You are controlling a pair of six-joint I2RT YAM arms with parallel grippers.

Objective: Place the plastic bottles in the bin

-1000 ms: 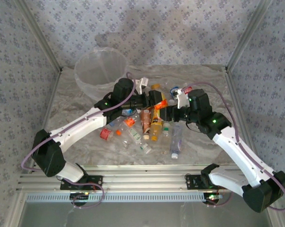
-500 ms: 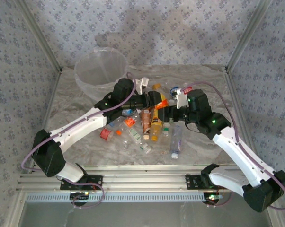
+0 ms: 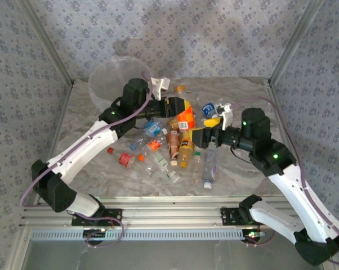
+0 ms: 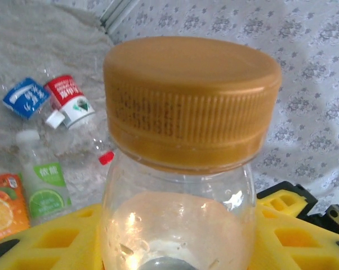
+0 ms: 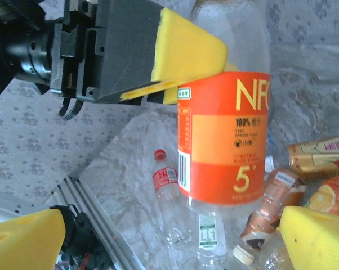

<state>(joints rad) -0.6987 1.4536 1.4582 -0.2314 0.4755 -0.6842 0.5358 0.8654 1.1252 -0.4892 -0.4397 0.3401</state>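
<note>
Grip looks solid: the left end effector [image 3: 174, 104] pinches the orange-label bottle [image 3: 185, 120] just above its label, high over the heap of bottles [image 3: 178, 151] on the surface [image 3: 248, 98], ready for the bin [image 3: 105, 87] behind, while the right end effector [image 3: 206, 130] gapes wide, empty, beside it.

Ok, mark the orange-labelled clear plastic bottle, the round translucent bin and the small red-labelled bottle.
Orange-labelled clear plastic bottle [image 5: 223, 140]: right wrist view, its label.
Round translucent bin [image 3: 102, 90]: top view, its wall.
Small red-labelled bottle [image 3: 125, 159]: top view, its label.
</note>
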